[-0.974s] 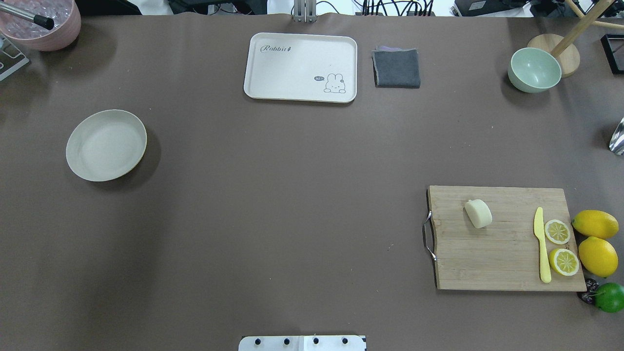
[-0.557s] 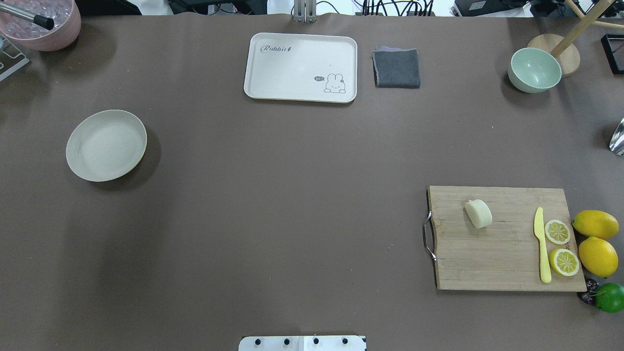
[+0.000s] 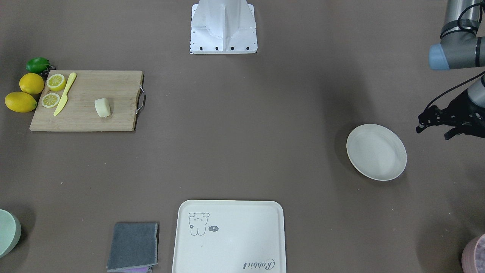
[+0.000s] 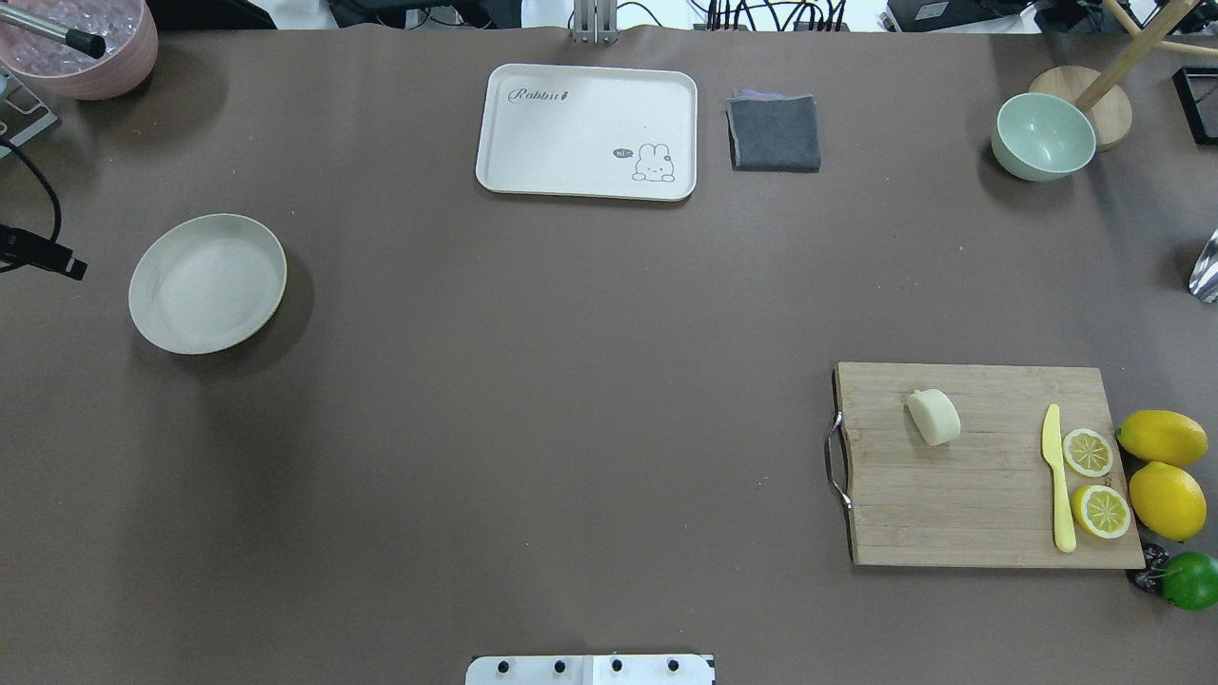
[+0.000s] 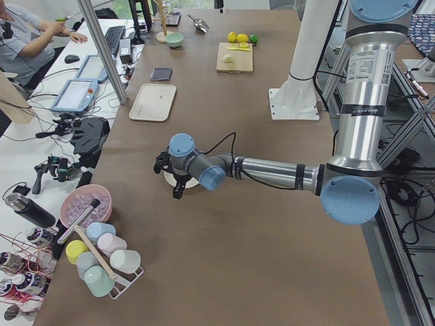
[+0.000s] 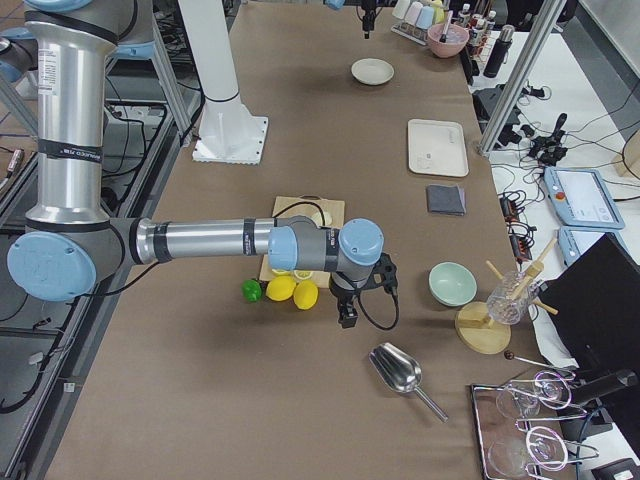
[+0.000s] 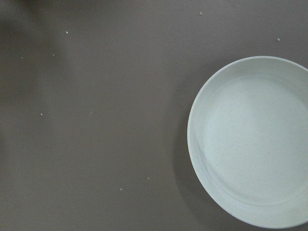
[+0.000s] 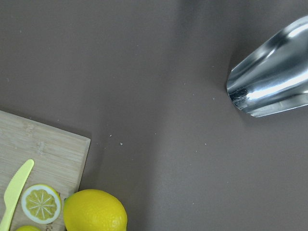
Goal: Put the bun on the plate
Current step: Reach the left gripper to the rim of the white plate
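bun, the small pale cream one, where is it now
In the overhead view the small pale cream-yellow bun lies on the wooden cutting board at the table's right side, between the board's metal handle and the yellow plastic knife.

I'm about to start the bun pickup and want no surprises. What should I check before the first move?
1. The bun lies free on the cutting board, nothing on it: ok.
2. The knife and lemon slices lie apart from the bun: ok.
3. The plate is empty: ok.
4. The left gripper is beside the plate, not over it: ok.
5. The right gripper is open for the grasp: cannot tell; only the right side view shows it.
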Available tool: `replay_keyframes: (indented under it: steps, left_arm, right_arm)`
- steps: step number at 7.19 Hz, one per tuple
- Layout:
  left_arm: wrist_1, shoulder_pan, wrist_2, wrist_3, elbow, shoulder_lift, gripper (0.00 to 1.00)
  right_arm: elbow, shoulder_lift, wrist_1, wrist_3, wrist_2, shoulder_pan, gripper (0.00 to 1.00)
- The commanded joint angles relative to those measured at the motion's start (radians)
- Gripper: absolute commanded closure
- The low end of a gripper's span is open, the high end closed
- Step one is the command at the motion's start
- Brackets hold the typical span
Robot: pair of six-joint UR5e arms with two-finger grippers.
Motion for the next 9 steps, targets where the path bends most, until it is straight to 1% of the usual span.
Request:
replay_keyframes:
  steps: [1, 2, 5, 6, 7, 8, 9]
  left_arm:
    - [-0.119, 0.027, 0.010, -0.117, 0.095, -0.035, 0.05]
    - [-0.141, 0.090, 0.016, -0.166, 0.106, -0.043, 0.09]
    - [-0.179, 0.112, 0.024, -0.198, 0.149, -0.064, 0.17]
    - [-0.180, 0.112, 0.027, -0.199, 0.153, -0.064, 0.30]
    - [-0.180, 0.112, 0.030, -0.200, 0.153, -0.064, 0.53]
    - [-0.180, 0.113, 0.032, -0.200, 0.153, -0.064, 0.70]
    - [-0.180, 0.115, 0.030, -0.209, 0.155, -0.064, 0.78]
  right_arm:
    - [0.001, 0.003, 0.002, 0.001, -0.001, -0.016, 0.00]
    - [0.004, 0.003, 0.000, 0.001, -0.001, -0.018, 0.00]
    - [0.004, 0.004, 0.000, 0.001, -0.001, -0.022, 0.00]
    - [0.002, 0.003, 0.000, 0.001, -0.001, -0.024, 0.00]
    - [0.002, 0.004, 0.000, 0.001, -0.001, -0.025, 0.00]
    - [0.001, 0.006, 0.000, 0.001, -0.002, -0.029, 0.00]
    - [0.001, 0.009, 0.000, 0.002, -0.002, -0.033, 0.00]
